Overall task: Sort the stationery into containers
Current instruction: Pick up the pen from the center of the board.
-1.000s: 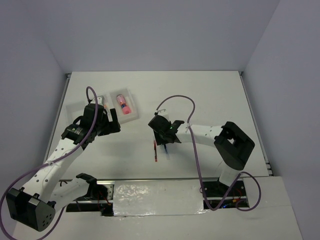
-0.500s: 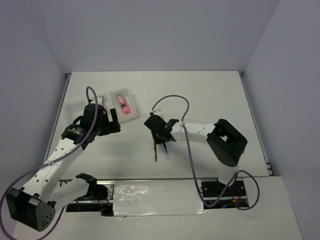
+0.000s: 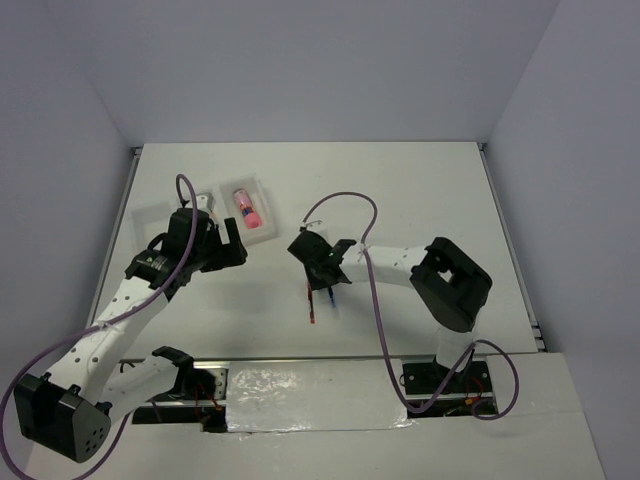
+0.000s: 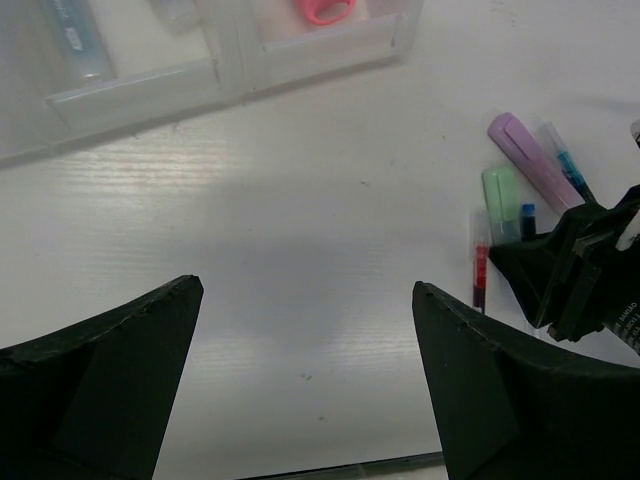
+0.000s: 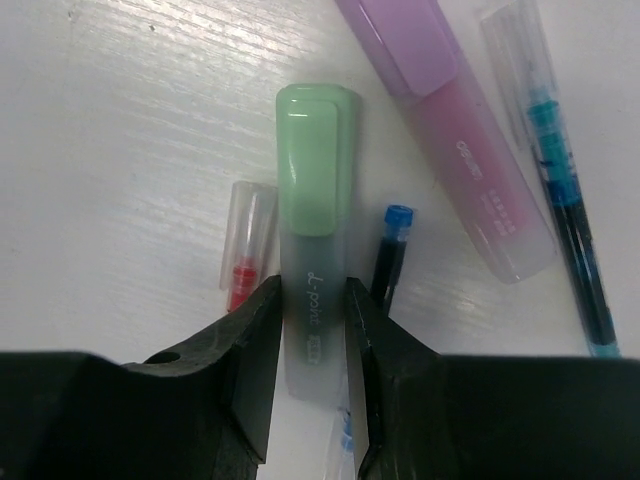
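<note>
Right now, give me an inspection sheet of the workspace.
Surface: white table, matte.
Job's things: green highlighter, lilac highlighter, blue pen and red pen lie together on the table; tray holds a pink marker in an end compartment.
Clutter: nothing seen.
Grippers: left gripper open, empty, near the tray; right gripper clamped on the green highlighter's sides.
Cables: purple cables loop above each arm.
Surroundings: plain walls on three sides.

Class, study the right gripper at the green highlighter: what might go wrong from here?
1. The right gripper holds the green highlighter near the end away from its cap, so it may tilt or slip when lifted.
2. The red pen and blue-tipped pen lie close beside the fingers and may get dragged along.
</note>
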